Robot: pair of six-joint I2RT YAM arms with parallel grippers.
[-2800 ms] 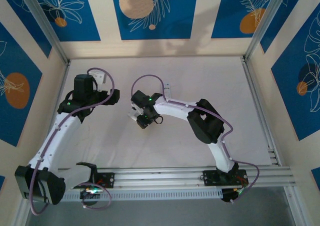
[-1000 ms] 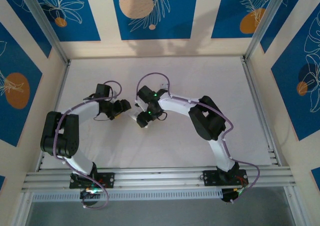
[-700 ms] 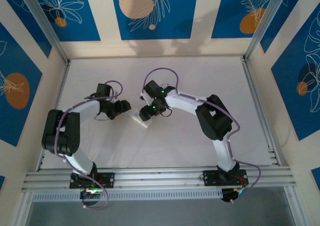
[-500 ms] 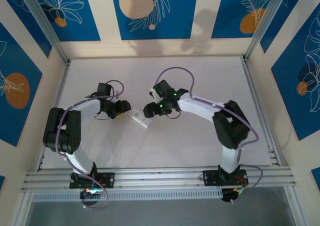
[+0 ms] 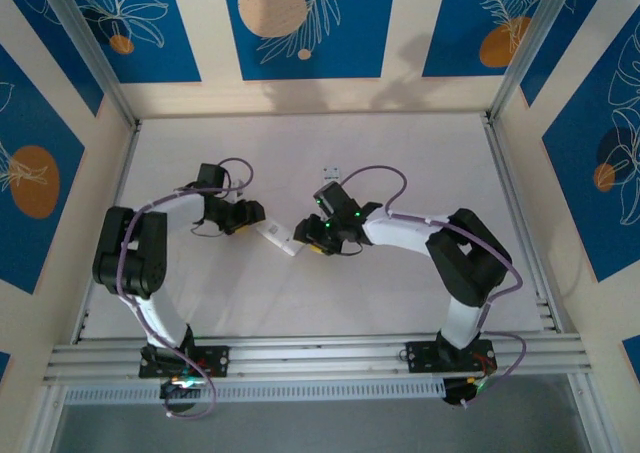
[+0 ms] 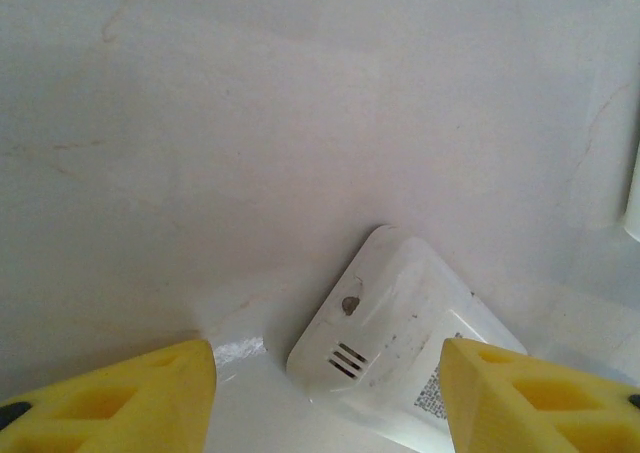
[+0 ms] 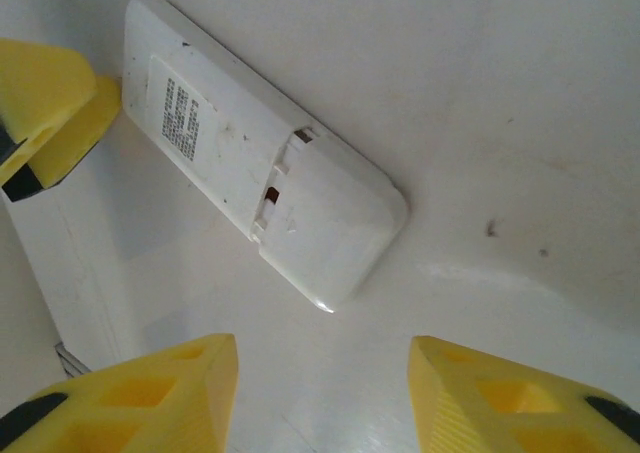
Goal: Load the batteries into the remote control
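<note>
White table [image 5: 420, 153] fills most of the overhead view, boxed in by blue-and-cream patterned walls [image 5: 300, 23]. Both arms are bent in toward the middle. The left arm [image 5: 150, 223] curls in from the left edge and the right arm [image 5: 430, 228] reaches across from the right side, so the two wrists nearly face each other.

The remote control [image 5: 280, 237] lies flat between them, a bit left of the table's centre and on a diagonal. It's white and back side up. From the right wrist you can see a printed label [image 7: 180, 113] near one end and a seam with a couple of notches across its middle [image 7: 265, 163]. From the left wrist, the near end shows three little slots and a small hole [image 6: 400, 348].

The left gripper [image 6: 330, 403] has its jaws spread wide, its yellow pads [image 6: 130, 393] on either side of the remote's label end, not pinching it. In the right wrist view one of those pads sits right at that end's corner. I can't tell if it's actually touching.

The right gripper [image 7: 325, 393] also has its jaws spread apart. Its yellow fingertips [image 7: 500, 398] are just short of the remote's rounded end, with nothing held.

A small pale piece [image 5: 333, 173] lies toward the far edge from the right wrist, too tiny to make out.
</note>
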